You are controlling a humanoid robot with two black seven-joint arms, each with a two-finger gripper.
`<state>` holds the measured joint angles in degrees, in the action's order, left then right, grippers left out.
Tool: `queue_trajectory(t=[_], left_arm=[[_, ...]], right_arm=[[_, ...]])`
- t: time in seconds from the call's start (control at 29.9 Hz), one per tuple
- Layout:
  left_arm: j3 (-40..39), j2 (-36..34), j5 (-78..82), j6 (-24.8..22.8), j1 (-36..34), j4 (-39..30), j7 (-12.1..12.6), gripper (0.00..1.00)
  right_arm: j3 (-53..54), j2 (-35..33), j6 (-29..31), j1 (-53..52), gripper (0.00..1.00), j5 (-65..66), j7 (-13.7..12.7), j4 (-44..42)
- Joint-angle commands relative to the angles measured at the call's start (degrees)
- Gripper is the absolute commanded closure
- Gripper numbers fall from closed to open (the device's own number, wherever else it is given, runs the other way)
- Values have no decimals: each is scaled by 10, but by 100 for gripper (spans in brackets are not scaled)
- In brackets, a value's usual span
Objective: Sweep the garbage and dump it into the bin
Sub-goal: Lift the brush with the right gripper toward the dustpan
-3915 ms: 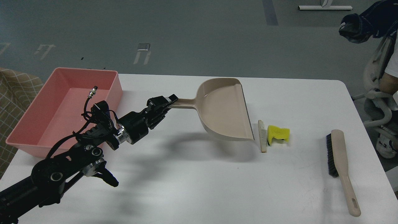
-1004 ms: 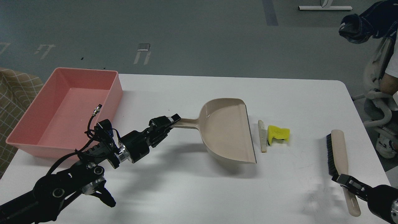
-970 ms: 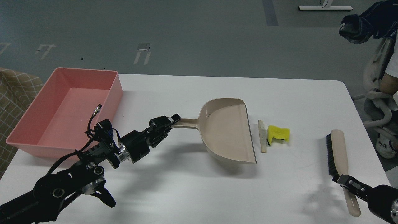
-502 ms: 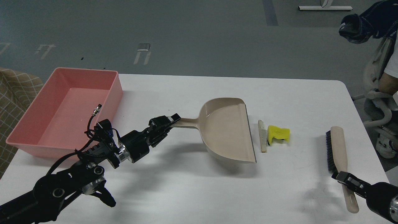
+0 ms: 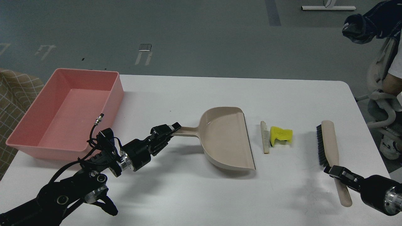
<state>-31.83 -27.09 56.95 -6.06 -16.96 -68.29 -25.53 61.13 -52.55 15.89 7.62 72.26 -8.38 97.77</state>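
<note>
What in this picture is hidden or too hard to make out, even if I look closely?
Head view only:
- A small dark thing under the yellow lump: mostly covered by the lump, so I cannot identify it.
- The off-white slice: seen edge-on, its shape barely shows.
- The right gripper on the brush: the handle hides its finger contact.
- The right arm: cut off by the frame's right edge.
- The seated person: cut off at the right edge.

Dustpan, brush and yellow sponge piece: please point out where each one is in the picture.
Dustpan (image 5: 224,141), head view, on the bare inner floor of the pan.
Brush (image 5: 328,138), head view, on the beige back above the black bristles.
Yellow sponge piece (image 5: 280,134), head view, on its top face.
</note>
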Motion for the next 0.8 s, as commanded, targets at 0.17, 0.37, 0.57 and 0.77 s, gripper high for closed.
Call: queue_trajectory(t=[0.17, 0.37, 0.57, 0.77], left_arm=[[0, 21, 0, 5, 0, 12, 1, 82], [0, 22, 0, 6, -4, 18, 2, 82], [1, 27, 0, 5, -4, 18, 3, 82], [2, 27, 1, 6, -3, 19, 3, 82]], right_arm=[[-65, 76, 59, -91, 100, 3, -14, -36], [-113, 113, 61, -166, 100, 3, -25, -65], [-181, 172, 62, -228, 100, 3, -41, -97], [-220, 249, 62, -277, 100, 3, -72, -117]])
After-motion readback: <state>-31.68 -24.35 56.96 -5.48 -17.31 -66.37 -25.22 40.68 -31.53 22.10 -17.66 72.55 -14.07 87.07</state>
